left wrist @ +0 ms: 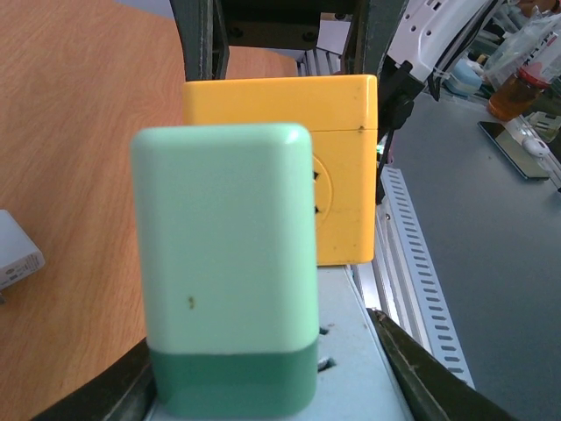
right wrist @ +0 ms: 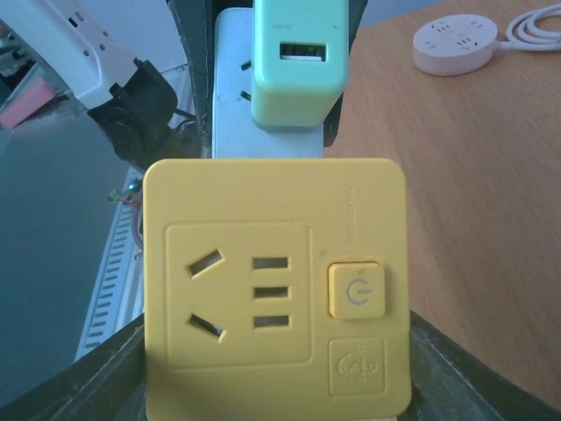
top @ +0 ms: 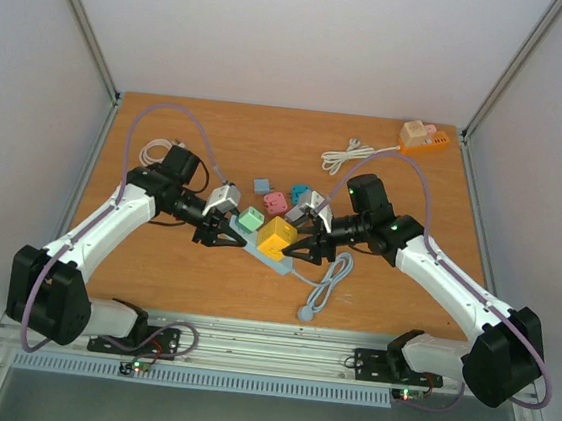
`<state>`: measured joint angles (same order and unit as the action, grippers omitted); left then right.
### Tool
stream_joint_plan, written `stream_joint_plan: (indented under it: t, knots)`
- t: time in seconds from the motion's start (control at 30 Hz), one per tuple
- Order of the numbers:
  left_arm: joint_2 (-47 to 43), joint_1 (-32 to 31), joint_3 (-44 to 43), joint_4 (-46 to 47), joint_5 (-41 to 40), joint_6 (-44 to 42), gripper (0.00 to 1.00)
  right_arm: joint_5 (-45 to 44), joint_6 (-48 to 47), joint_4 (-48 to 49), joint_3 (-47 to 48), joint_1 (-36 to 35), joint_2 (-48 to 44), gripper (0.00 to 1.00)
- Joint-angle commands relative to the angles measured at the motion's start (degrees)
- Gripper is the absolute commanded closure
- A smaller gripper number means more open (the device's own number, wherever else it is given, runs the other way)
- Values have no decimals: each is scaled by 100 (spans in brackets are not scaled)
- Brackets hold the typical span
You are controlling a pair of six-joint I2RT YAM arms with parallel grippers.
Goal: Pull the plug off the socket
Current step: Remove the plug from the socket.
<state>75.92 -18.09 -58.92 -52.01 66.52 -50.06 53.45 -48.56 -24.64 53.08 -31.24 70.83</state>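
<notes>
Left tool (top: 240, 238) opposite right tool (top: 299, 247)

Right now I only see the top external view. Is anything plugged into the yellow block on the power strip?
Observer: No. On the yellow adapter the right wrist view shows empty socket holes and a power button.
Operator: And the green one?
Observer: The green plug has one USB port, empty.
Operator: Where are the left fingers?
Observer: The left wrist view shows the fingers of the left gripper either side of the power strip, beside the green plug's base.
</notes>
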Motion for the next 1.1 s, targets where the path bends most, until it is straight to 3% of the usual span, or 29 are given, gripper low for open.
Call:
stream_joint_plan:
  t: [0.0,0.27,0.53,0.97,1.07]
  knots:
    - [-130,-4,35,-160,104,-300,100,267,-334,224,47,-80,-121,99]
    - [-101,-3,14,-153,112,-312,100,-219,-498,251,38,-246,-152,99]
    - [-124,-2,100,463,-199,420,100,-621,-177,454,88,-265,-173,99]
    - [-310,-9,275,754,-239,547,100,-200,359,262,343,-59,-111,99]
    - [-325,-4,258,604,-159,400,100,213,130,9,379,-49,-71,86]
